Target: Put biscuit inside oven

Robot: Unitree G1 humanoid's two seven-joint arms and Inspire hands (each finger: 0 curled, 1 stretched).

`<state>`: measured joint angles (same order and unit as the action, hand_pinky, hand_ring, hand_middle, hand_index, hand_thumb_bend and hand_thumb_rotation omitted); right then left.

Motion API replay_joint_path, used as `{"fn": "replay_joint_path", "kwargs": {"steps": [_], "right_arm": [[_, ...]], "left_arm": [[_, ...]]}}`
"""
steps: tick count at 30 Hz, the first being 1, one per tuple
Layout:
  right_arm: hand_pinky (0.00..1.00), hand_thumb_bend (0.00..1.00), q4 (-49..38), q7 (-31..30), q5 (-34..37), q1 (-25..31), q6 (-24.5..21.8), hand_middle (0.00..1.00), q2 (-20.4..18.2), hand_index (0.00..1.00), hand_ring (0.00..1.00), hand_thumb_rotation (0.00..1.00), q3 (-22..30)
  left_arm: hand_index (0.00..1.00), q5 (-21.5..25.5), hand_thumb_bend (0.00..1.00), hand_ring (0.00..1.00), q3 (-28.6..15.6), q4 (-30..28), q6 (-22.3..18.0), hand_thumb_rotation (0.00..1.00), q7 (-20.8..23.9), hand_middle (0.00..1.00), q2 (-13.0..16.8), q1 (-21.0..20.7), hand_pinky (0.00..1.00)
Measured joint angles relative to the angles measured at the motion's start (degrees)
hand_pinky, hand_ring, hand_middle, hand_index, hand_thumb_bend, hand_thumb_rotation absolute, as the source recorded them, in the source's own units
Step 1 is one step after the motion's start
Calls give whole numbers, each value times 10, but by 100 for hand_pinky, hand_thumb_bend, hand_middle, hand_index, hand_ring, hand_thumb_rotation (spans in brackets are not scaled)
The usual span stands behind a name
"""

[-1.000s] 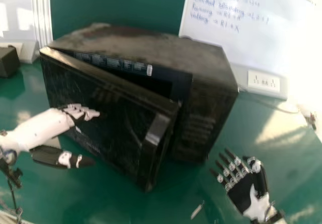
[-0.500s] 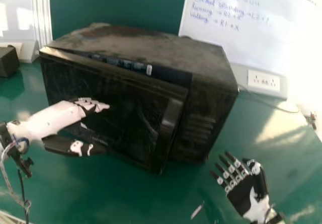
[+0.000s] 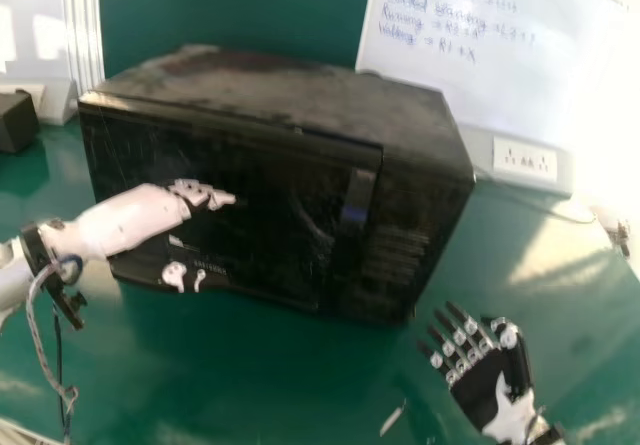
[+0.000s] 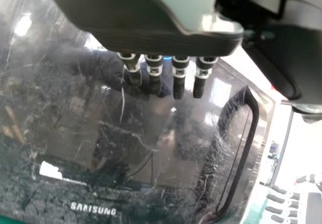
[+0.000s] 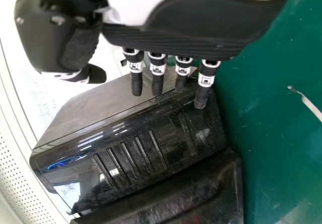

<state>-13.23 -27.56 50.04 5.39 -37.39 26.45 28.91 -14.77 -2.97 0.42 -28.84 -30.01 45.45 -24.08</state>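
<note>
The black oven (image 3: 420, 215) stands on the green table, its door (image 3: 270, 215) swung flush or nearly flush with the front. My left hand (image 3: 203, 195) is at the door's left half, fingers straight and seemingly against it. In the left wrist view, the left hand (image 4: 179, 78) has its fingers extended over the dark door (image 4: 151, 143), beside the handle (image 4: 246, 148). My right hand (image 3: 490, 365) hovers open, right of the oven near the table's front. In the right wrist view, the right hand (image 5: 157, 75) has straight fingers. I see no biscuit.
A thin pale strip (image 3: 393, 418) lies on the table (image 3: 300, 375) in front of the oven. Behind stand a whiteboard (image 3: 480, 65) and a socket panel (image 3: 524, 161). A dark box (image 3: 17, 122) is at the far left.
The oven door has swung from ajar to flush or nearly so. My left hand has moved rightward along with it, fingers still straight. My right hand has stayed still.
</note>
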Motion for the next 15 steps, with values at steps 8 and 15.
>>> {"fn": "replay_joint_path", "kwargs": {"steps": [8, 15], "right_arm": [[90, 41, -8, 1, 0, 2, 0, 98, -1, 97, 96, 39, 0], [90, 40, -9, 1, 0, 3, 0, 98, -1, 96, 96, 41, 0]], "left_arm": [[97, -5, 79, 100, 21, 43, -15, 97, 6, 100, -1, -39, 100], [98, -2, 78, 100, 27, 67, -24, 97, 6, 100, -2, -56, 100]]}}
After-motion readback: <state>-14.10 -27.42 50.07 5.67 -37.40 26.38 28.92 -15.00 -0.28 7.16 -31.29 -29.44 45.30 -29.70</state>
